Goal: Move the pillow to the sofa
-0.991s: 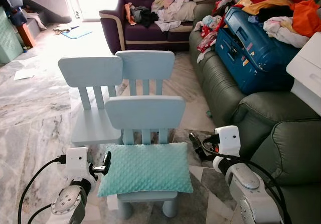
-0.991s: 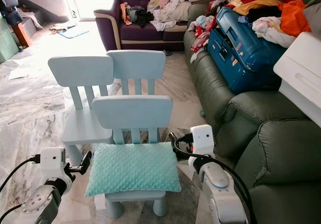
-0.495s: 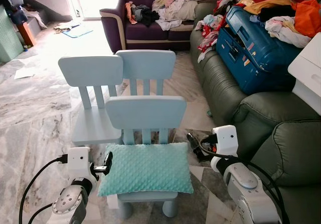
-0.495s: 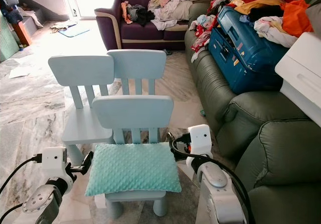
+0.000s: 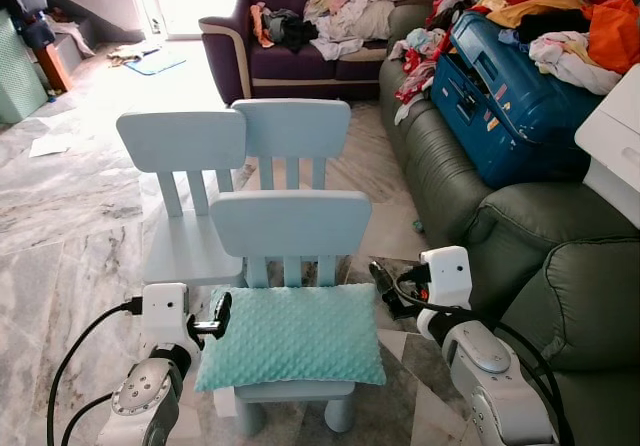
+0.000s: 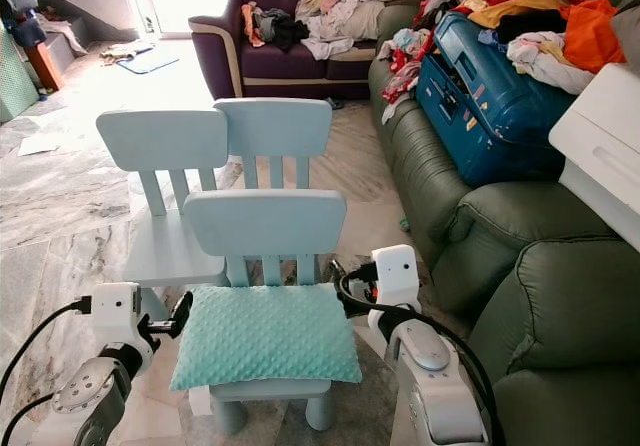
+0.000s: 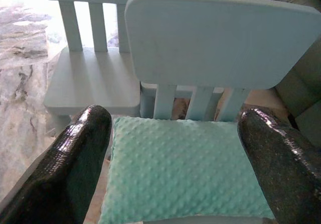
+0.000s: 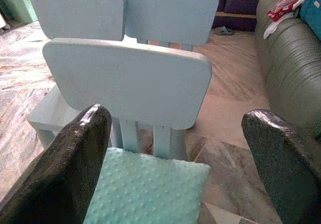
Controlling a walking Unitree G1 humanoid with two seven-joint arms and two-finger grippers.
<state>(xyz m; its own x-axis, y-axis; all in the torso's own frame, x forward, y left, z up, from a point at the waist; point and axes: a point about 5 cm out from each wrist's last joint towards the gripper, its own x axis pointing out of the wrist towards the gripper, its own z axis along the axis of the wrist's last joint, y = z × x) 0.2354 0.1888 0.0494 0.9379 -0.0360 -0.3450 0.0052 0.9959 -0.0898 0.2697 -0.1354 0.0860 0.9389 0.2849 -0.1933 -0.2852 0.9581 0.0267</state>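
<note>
Low in the frame, pillow (image 5: pixel 290 335) lies crosswise between spread left gripper (image 5: pixel 222 315) and spread right gripper (image 5: pixel 380 281); left nearer.

My head cams look fwd and down from above, both on the front chair (image 5: pixel 290 228) w/ sofa (image 6: pixel 470 216) at right. Wrist cams sit low and close, each looking btwn its own fingers; both share the pillow (image 7: pixel 185 174) and chair backs.

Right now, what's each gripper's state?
Left gripper: open, at the pillow's left edge, holding nothing.
Right gripper: open, by its right corner, holding nothing.
</note>
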